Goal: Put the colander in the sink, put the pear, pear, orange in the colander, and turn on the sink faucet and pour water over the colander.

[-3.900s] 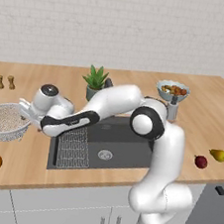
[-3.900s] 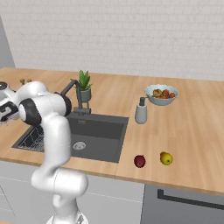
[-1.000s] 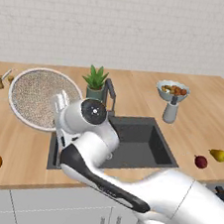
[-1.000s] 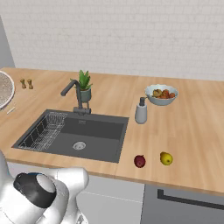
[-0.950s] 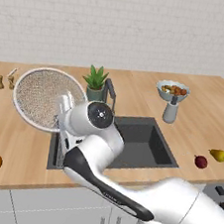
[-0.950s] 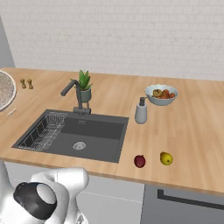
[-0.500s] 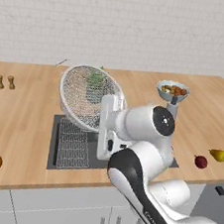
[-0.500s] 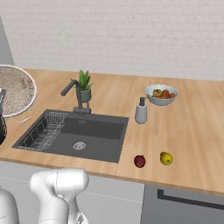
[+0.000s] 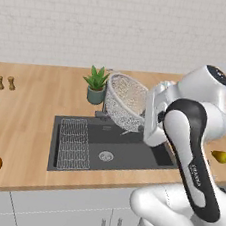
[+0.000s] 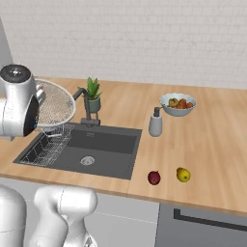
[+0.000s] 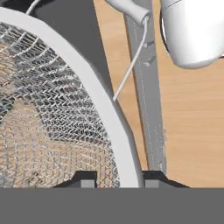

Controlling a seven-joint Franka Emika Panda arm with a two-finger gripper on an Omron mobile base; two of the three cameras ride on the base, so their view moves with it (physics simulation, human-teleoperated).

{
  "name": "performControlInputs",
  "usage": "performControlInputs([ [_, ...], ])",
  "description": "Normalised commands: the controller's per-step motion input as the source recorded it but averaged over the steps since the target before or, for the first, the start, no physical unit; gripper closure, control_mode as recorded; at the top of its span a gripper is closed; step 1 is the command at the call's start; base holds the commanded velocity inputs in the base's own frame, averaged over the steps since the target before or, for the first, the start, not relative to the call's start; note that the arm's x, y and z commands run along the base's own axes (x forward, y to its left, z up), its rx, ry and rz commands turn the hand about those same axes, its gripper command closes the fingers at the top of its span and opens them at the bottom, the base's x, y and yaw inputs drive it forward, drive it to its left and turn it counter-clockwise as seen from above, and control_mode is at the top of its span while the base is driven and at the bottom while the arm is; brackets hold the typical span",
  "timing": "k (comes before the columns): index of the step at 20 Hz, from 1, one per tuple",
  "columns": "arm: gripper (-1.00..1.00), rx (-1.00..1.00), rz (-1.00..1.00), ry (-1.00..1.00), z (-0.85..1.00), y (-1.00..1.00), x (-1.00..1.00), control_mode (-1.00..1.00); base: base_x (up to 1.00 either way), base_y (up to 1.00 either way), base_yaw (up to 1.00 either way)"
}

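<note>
Colander [image 9: 126, 105] rim clamped in hand [image 11: 118, 181], tilted above sink [image 9: 130, 152]

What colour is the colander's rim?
White-grey; the colander rim shows best in the hand view.

We see the colander [image 11: 57, 109] cut off by the hand view's left and bottom edges. Our arm covers the sink's [image 9: 130, 152] right end, the red fruit, and the colander's near side from the right.
</note>
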Motion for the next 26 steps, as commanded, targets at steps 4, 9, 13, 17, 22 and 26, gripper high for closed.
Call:
performControlInputs([
  [4,1.0,-0.09,0.0,0.18,0.19,-1.0,-0.6,-1.0,0.0,0.0,0.0],
  [9,1.0,-0.05,0.07,0.0,0.0,-1.0,-0.76,-1.0,0.0,0.0,0.0],
  [13,1.0,-0.08,0.19,0.0,-0.31,-0.91,-0.04,-1.0,0.0,0.0,0.0],
  [17,1.0,-0.12,0.22,-0.05,-0.5,-0.6,0.38,-1.0,0.0,0.0,0.0],
  [22,1.0,-0.16,0.33,-0.23,-0.62,-0.37,0.49,-1.0,0.0,0.0,0.0],
  [26,1.0,-0.2,0.42,-0.13,-0.55,-0.2,0.38,-1.0,0.0,0.0,0.0],
])
